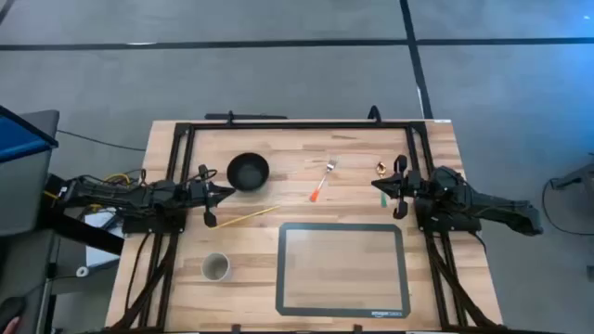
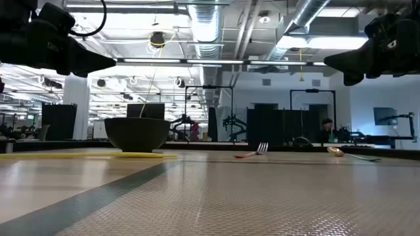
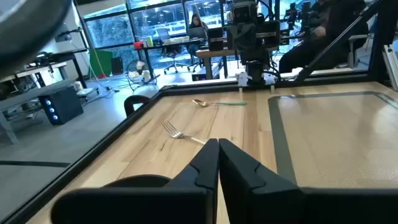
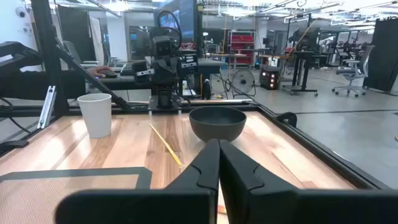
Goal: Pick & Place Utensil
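Note:
A fork with an orange handle (image 1: 323, 180) lies flat near the table's middle, also seen in the left wrist view (image 3: 180, 133). A gold spoon with a green handle (image 1: 381, 183) lies beside my right gripper; it shows far off in the left wrist view (image 3: 214, 103). A yellow chopstick (image 1: 249, 216) lies by the black bowl (image 1: 249, 172). My left gripper (image 1: 220, 195) hovers at the table's left side, shut and empty (image 3: 218, 163). My right gripper (image 1: 388, 188) hovers at the right side, shut and empty (image 4: 219, 163).
A white cup (image 1: 216, 267) stands near the table's near left. A dark-rimmed baking mat (image 1: 342, 269) lies on the near middle. A black frame (image 1: 297, 125) runs around the table. People sit at desks in the room beyond.

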